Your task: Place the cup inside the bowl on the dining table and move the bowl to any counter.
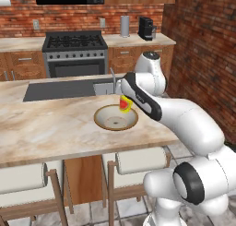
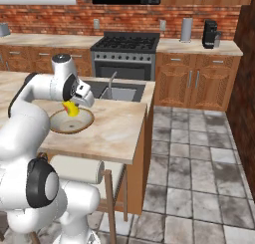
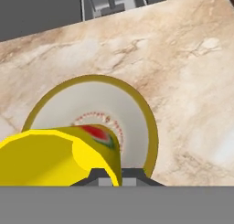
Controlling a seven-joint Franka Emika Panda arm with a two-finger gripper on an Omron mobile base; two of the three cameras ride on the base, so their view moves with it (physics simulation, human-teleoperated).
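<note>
i've got the gripper point(image 3: 111, 175) clamped on the cup point(image 3: 59, 157), tilted, hanging just above the bowl point(image 1: 115, 117) at its far right rim; bowl sits on the dining table point(image 1: 50, 128), near the sink point(image 1: 105, 87)

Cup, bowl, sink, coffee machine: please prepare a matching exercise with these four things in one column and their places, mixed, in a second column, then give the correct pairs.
Things:
1. cup
2. bowl
3. sink
4. coffee machine

Places:
A. built into the dining table, beyond the bowl
B. on the counter, right of the stove
C. held in the shut gripper, above the bowl
D. resting on the dining table, near its front edge

Pairs: 1-C, 2-D, 3-A, 4-B
</note>
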